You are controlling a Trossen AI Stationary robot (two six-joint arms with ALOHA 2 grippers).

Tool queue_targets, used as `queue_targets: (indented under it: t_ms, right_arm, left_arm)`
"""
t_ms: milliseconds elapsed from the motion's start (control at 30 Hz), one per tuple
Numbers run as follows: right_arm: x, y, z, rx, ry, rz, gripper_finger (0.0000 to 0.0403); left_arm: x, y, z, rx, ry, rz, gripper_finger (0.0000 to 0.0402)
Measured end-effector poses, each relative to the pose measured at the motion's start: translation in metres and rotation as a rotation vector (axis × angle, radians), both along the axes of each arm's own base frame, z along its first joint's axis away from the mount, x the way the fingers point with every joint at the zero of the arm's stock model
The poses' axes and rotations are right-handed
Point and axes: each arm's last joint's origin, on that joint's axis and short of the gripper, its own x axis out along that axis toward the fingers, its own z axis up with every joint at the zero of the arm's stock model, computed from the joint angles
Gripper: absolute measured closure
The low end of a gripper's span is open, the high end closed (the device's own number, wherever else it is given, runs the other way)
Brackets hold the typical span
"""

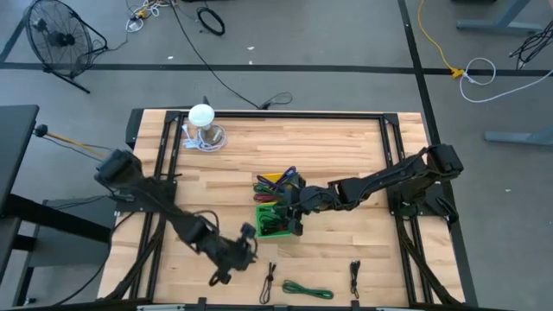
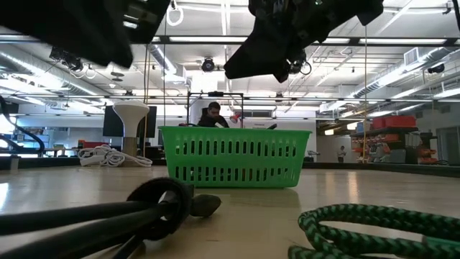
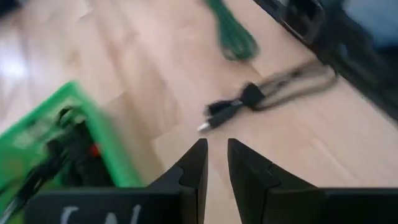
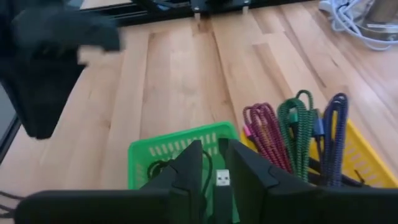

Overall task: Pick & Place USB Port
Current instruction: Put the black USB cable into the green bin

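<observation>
My right gripper (image 4: 214, 171) hovers over the green basket (image 1: 275, 222), part open and empty, above a USB cable whose silver plug (image 4: 222, 179) shows between the fingers. Dark cables lie inside the green basket (image 4: 163, 163). Behind it, the yellow basket (image 4: 354, 155) holds red, green and blue coiled cables. My left gripper (image 3: 214, 155) is near the table's front, left of the green basket (image 3: 50, 143), with a narrow gap between its fingers and nothing in it. Ahead of it a bundled black cable (image 3: 267, 96) lies flat on the wood. My right gripper holds nothing between the two fingers, coming from above over the green basket. The silver plug lies in the basket. The fingers hide the rest of the cable.
Near the front edge lie a black cable (image 1: 270, 281), a green braided cable (image 1: 307, 290) and another black cable (image 1: 354, 276). A white lamp and a white cord bundle (image 1: 203, 130) sit at the far left. Black frame rails (image 1: 160, 173) border the table.
</observation>
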Motion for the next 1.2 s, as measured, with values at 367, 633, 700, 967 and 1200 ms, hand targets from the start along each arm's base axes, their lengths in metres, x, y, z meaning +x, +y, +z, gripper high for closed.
queue_targets:
  t_ms: [367, 633, 700, 967, 1200]
  right_arm:
    - [0.001, -0.009, 0.0, -0.002, 0.007, -0.026, 0.033]
    - [0.001, -0.012, -0.001, -0.005, 0.015, -0.035, 0.033]
    - [0.001, -0.012, -0.001, -0.009, 0.021, -0.039, 0.033]
    - [0.0, -0.014, -0.003, -0.036, 0.037, -0.029, 0.033]
    - [0.0, -0.016, -0.004, -0.052, 0.053, -0.025, 0.033]
  left_arm:
    - [0.004, -0.026, -0.024, 0.055, -0.067, -0.162, 0.0333]
    - [0.011, -0.027, -0.04, 0.015, -0.03, -0.168, 0.0296]
    - [0.015, -0.029, -0.046, -0.021, -0.034, -0.189, 0.0275]
    - [0.024, -0.036, -0.049, -0.059, -0.137, -0.255, 0.0219]
    - [0.03, -0.039, -0.064, -0.062, -0.131, -0.21, 0.0213]
